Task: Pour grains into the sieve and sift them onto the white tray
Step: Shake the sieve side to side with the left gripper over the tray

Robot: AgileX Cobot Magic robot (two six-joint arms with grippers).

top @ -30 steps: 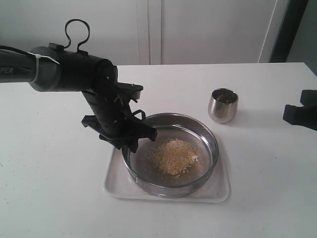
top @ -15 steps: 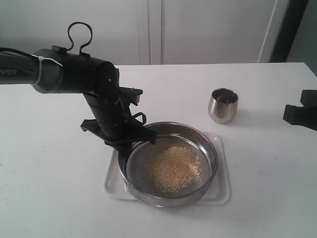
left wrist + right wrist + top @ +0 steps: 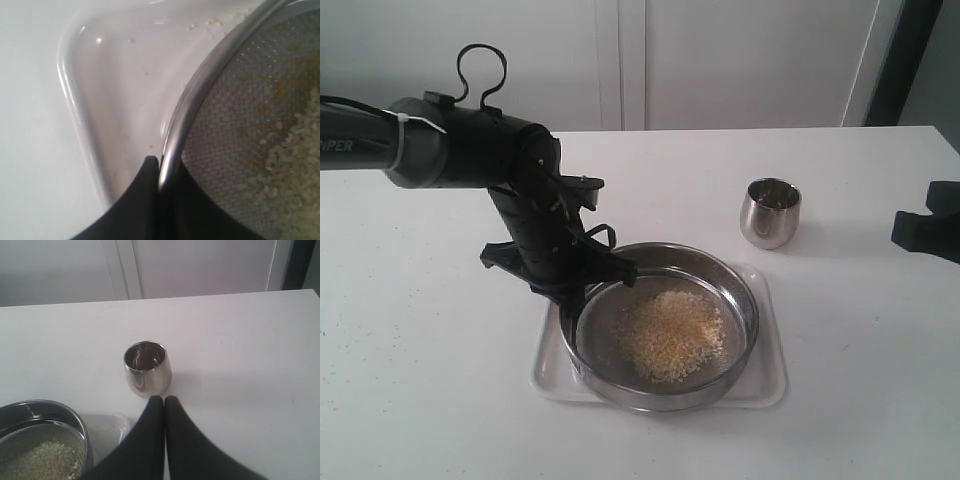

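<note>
Pouring looks done: my left pincer is clamped on the rim of the sieve, the grains heaped just beyond it over the white tray, so most sifting remains.

Yellowish-white grains, silvery fine-meshed sieve, white tray, shiny steel cup, black hand, white table

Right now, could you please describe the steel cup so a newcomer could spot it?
On the white table, find the white tray beneath the sieve. Beyond the tray's far right corner stands the steel cup, apart from both. It is small, shiny and solid-walled, not broad and mesh-bottomed.
</note>
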